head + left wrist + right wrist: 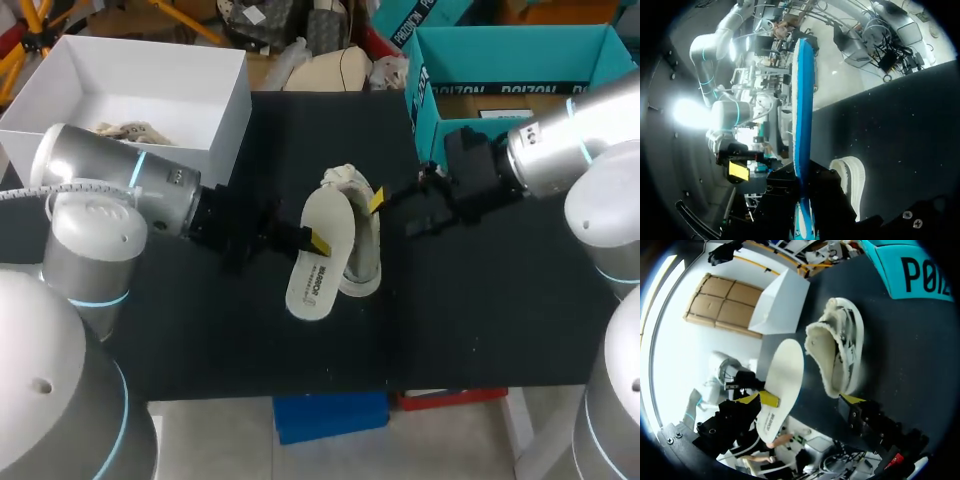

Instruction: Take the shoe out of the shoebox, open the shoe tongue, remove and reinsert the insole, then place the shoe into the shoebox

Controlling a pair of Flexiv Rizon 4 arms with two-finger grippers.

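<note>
Table [480, 320]: black top, both arms reaching in to its middle.

Shoebox [215, 150]: white, open, at the far left corner, well away from the work. There is something pale inside; I cannot tell what.

Shoe [365, 250]: white, out of the box and lying at the middle of the table. Its long axis runs from the far edge to the near edge. In the right wrist view the mouth gapes with a fleecy rim, and the shoe stands upright on its sole. Toe and heel are hard to tell apart.

Insole [315, 265]: out of the shoe and held clear of the table, just beside the shoe on the left arm's side. In the head view it overlaps the shoe's edge. Its long axis is roughly parallel to the shoe's, with the printed end toward the near edge. The left wrist view shows it edge-on with a blue underside.

Left pincer [314, 241]: clamped on the insole partway along its length.

Right pincer [810, 400]: fingers spread wide and holding nothing. The shoe lies just ahead of them, and one tip is close to its far right side.

Judgement: removal is done and reinsertion is the step in hand. The left arm carries the insole, and the right arm is nearer the shoe, so it is placed to steady it. The insole's leading end must swing across and down into the mouth.
</note>
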